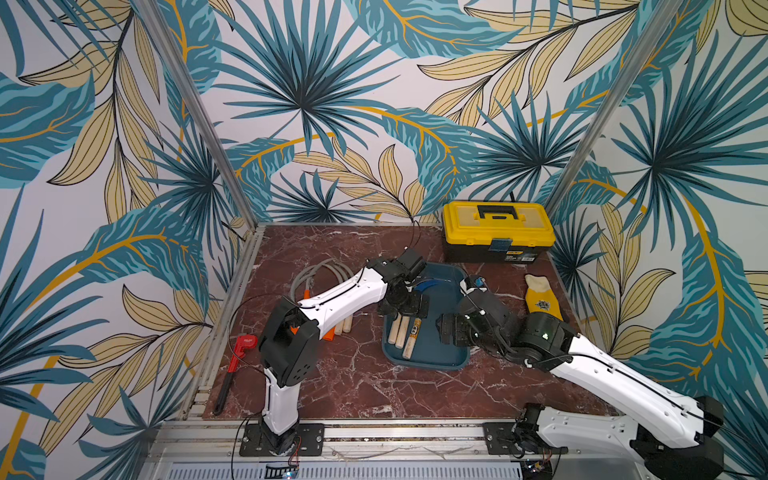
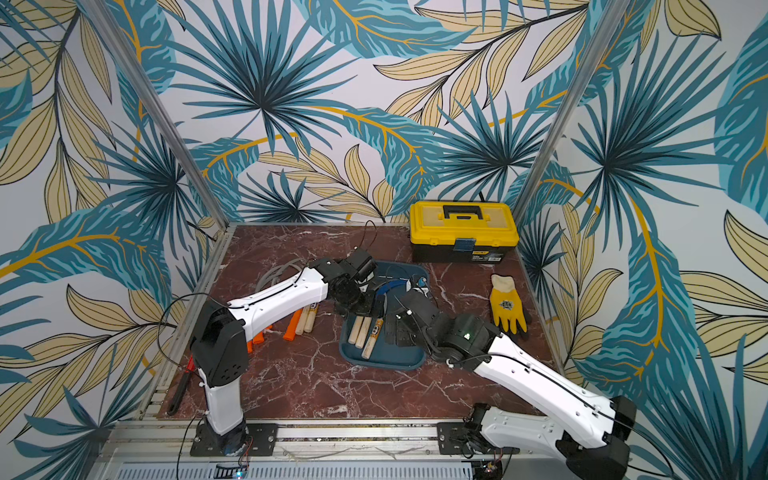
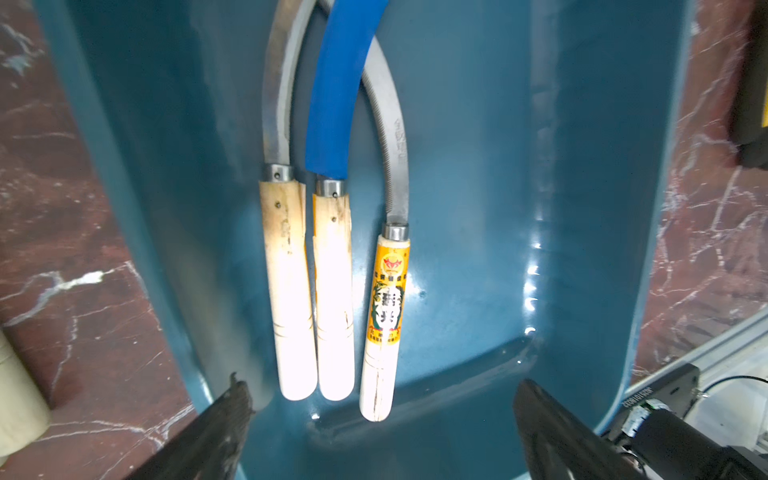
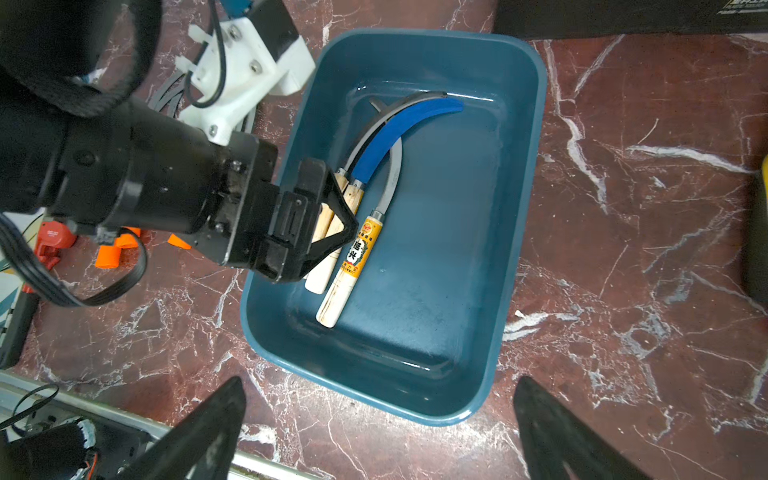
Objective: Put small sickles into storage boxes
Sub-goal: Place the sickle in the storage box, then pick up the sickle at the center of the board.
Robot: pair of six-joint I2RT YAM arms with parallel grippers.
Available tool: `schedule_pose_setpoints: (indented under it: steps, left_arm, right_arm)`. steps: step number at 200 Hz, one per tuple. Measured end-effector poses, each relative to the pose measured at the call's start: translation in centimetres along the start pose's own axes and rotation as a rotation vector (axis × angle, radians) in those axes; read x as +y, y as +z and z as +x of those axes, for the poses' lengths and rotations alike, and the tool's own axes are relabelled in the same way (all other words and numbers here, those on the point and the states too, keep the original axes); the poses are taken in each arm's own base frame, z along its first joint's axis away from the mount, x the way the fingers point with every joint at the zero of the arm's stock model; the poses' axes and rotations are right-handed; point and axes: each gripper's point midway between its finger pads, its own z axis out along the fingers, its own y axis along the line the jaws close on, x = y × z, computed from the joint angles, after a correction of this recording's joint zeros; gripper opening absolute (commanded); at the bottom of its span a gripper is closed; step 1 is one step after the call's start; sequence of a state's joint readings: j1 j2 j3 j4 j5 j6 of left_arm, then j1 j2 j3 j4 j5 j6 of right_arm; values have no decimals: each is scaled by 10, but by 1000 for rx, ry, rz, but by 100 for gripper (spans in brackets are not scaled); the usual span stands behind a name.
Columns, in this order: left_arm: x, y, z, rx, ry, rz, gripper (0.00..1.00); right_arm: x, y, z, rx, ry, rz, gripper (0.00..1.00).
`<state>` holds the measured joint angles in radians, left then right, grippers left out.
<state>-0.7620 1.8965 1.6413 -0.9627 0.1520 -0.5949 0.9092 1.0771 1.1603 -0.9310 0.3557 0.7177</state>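
The storage box, a teal tray (image 1: 432, 362) (image 2: 384, 362) (image 3: 478, 199) (image 4: 440, 257), sits mid-table. Three small sickles (image 3: 332, 282) (image 4: 353, 249) lie side by side in it: two with plain pale handles, one of these blue-bladed, and one with a yellow label. My left gripper (image 3: 382, 395) (image 1: 405, 305) hovers open just above their handles, holding nothing. My right gripper (image 4: 380, 386) (image 1: 446, 328) is open over the table at the tray's near right edge. More sickles (image 1: 338, 326) (image 2: 299, 324), with orange and pale handles, lie left of the tray, partly hidden by the left arm.
A yellow-and-black toolbox (image 1: 498, 232) stands at the back right. A yellow glove (image 1: 540, 297) lies right of the tray. A red-headed wrench (image 1: 235, 353) rests along the left edge rail.
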Motion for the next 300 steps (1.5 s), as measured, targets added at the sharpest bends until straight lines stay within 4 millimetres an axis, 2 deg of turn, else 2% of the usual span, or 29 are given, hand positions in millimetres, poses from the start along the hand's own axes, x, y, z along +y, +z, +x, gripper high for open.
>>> schedule_pose_setpoints:
  steps: [38, 69, 160, 197, 251, 300]
  left_arm:
    - [-2, -19, -5, -46, 2, 16, 99]
    - [5, -29, 1, -57, -4, 12, 99]
    - [54, -44, 18, -70, -82, -41, 99]
    - [75, -44, 28, -62, -112, -75, 99]
    - [111, -31, 41, -15, -169, -139, 99]
    - [137, -28, 36, -12, -190, -183, 93]
  right_arm:
    - [13, 2, -6, 9, 0, -31, 99]
    - [22, 7, -6, 23, -7, -49, 100]
    - [47, 19, -10, 55, -12, -107, 100]
    - [61, 25, -11, 68, -18, -136, 99]
    - [76, 41, -5, 108, -29, -155, 100]
    - [83, 55, 1, 137, -38, -155, 100]
